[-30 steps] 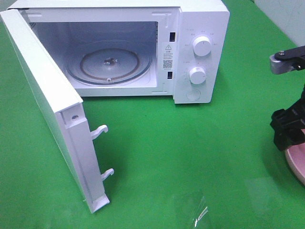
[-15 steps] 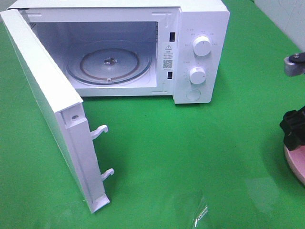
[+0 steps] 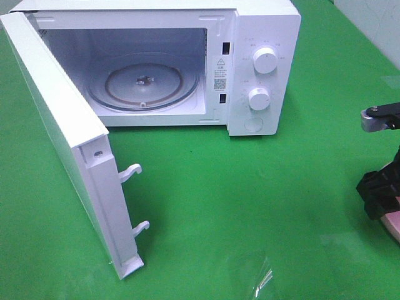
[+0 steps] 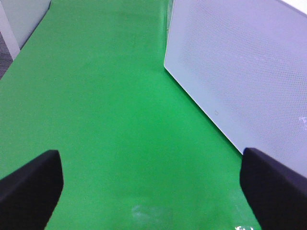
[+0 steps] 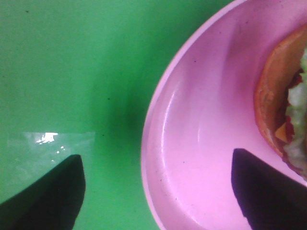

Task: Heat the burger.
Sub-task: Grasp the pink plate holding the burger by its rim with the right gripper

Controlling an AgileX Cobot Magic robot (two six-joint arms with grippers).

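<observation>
The burger (image 5: 283,112) lies on a pink plate (image 5: 192,158); only its golden-brown bun edge and some lettuce show at the border of the right wrist view. My right gripper (image 5: 158,196) is open and straddles the plate's rim, one finger (image 5: 48,194) over the green cloth and the other over the plate's inside. In the exterior view that gripper (image 3: 379,192) hangs at the far right above a sliver of the plate (image 3: 394,226), and the burger is out of frame. My left gripper (image 4: 153,191) is open over bare cloth with nothing between its fingers.
A white microwave (image 3: 262,69) stands at the back, its glass turntable (image 3: 142,84) bare. Its door (image 3: 62,125) swings wide toward the front left, with two latch hooks sticking out. The door's outer face (image 4: 244,72) is close beside my left gripper. A shiny clear patch (image 3: 262,278) lies on the cloth.
My right arm drifted toward the right edge, then came back and sank lower over the plate. The microwave and door have not moved.
</observation>
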